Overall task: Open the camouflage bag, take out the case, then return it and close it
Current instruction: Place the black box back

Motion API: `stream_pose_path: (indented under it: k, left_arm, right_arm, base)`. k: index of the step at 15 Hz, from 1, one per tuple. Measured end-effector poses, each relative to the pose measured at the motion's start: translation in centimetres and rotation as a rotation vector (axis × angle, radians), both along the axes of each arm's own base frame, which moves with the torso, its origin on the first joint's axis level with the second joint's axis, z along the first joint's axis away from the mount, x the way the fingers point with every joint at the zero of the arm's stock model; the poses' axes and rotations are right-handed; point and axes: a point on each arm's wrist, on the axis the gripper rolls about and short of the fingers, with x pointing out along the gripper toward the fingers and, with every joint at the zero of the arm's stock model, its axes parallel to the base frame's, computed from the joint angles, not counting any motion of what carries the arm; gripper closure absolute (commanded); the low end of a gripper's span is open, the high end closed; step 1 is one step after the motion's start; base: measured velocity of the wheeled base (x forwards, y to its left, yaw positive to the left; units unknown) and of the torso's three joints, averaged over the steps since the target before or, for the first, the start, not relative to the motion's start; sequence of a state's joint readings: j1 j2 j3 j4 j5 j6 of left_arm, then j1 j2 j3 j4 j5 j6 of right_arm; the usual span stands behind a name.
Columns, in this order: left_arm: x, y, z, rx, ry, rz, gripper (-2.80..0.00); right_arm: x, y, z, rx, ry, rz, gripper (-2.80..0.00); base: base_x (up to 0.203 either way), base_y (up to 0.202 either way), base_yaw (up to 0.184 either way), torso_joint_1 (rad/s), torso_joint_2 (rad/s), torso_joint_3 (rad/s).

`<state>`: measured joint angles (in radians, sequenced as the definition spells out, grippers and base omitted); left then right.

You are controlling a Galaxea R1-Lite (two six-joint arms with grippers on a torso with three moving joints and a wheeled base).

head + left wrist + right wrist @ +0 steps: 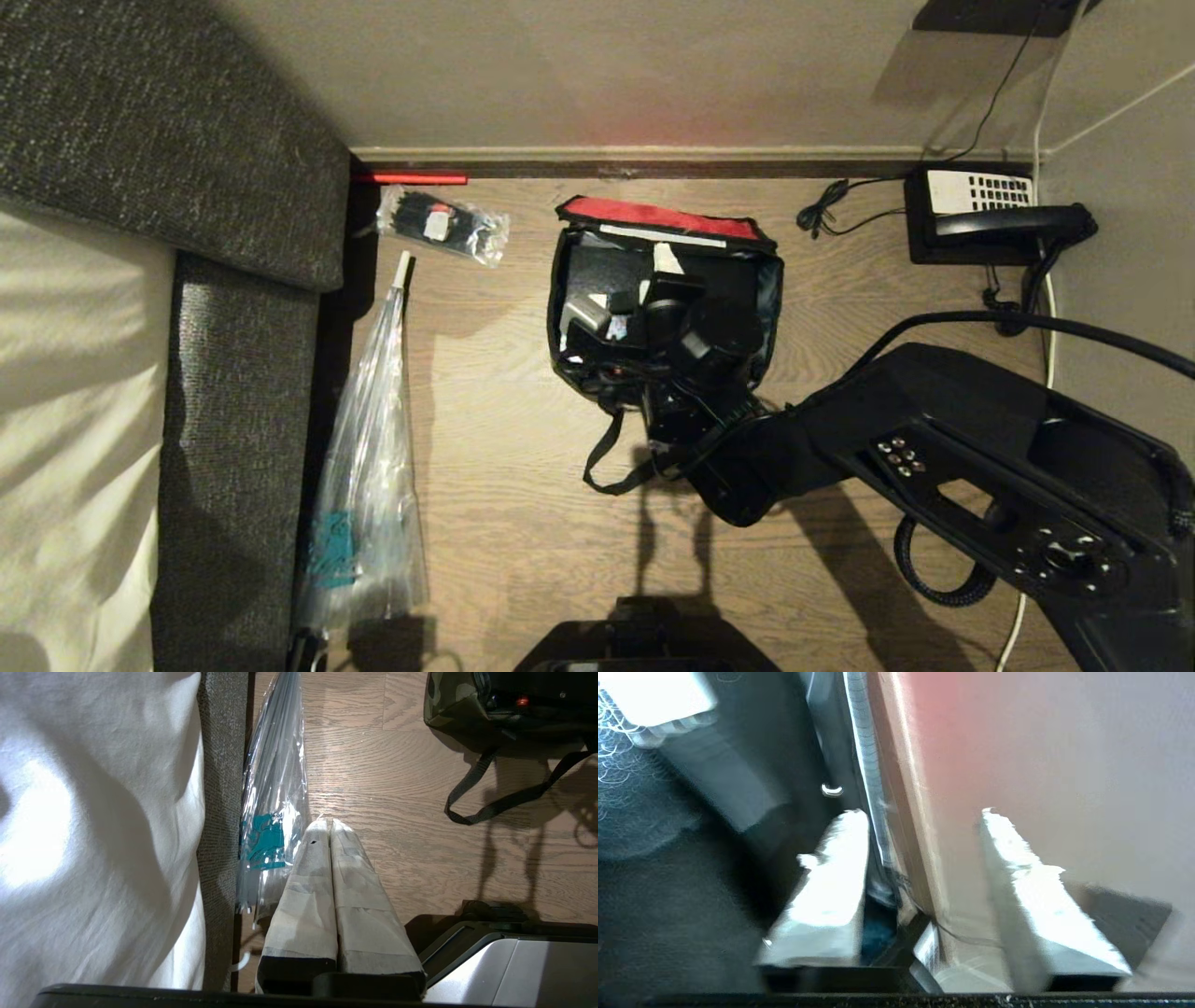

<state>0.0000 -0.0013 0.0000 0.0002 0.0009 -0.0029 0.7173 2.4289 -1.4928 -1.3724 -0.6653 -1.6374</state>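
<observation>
Item: my right gripper [924, 826], fingers parted, gripping nothing, straddling the lid edge inside the camouflage bag [761, 299], centre of the head frame. Bag: soft, floppy; take it by lid rim or strap. Case: not discernible; judged rigid, grasp by handle. Left gripper [331, 826]: closed, parked.

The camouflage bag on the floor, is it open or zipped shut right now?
Open. The camouflage bag has its red-lined lid flipped back toward the wall, and the right gripper reaches down into its exposed dark interior.
</observation>
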Motion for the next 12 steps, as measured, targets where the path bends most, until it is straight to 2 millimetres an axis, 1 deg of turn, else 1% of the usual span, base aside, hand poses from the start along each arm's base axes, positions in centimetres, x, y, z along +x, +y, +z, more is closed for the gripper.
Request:
stream_pose_path:
  k: [1,3,4,7,10,12]
  left_arm:
    - [0.0,0.0,0.0,0.000,0.000,0.000,0.00]
    - [0.0,0.0,0.0,0.000,-0.001,0.001,0.00]
    - [0.0,0.0,0.0,0.000,-0.001,0.000,0.00]
    - [0.0,0.0,0.0,0.000,0.000,0.000,0.00]
    - [0.0,0.0,0.0,0.000,0.000,0.000,0.00]
    - [0.0,0.0,0.0,0.000,0.000,0.000,0.00]
  right_arm:
    - [0.1,-0.2,0.1,-0.002,0.003,-0.006,-2.80]
    - [-0.4,-0.1,0.6,0.004,0.000,0.004,-2.80]
    - [-0.5,-0.2,0.8,0.004,0.001,0.003,0.00]
    - [-1.2,-0.8,1.8,0.007,0.015,-0.011,0.00]
    - [-2.1,-1.9,3.3,0.088,0.040,-0.056,0.00]
    - [-3.2,-2.9,4.5,0.145,0.057,-0.076,0.00]
  base:
    - [0.000,0.000,0.000,0.000,0.00,0.000]
    - [0.000,0.000,0.000,0.000,0.00,0.000]
    - [0.000,0.000,0.000,0.000,0.00,0.000]
    - [0.000,0.000,0.000,0.000,0.00,0.000]
    - [0.000,0.000,0.000,0.000,0.00,0.000]
    - [0.000,0.000,0.000,0.000,0.00,0.000]
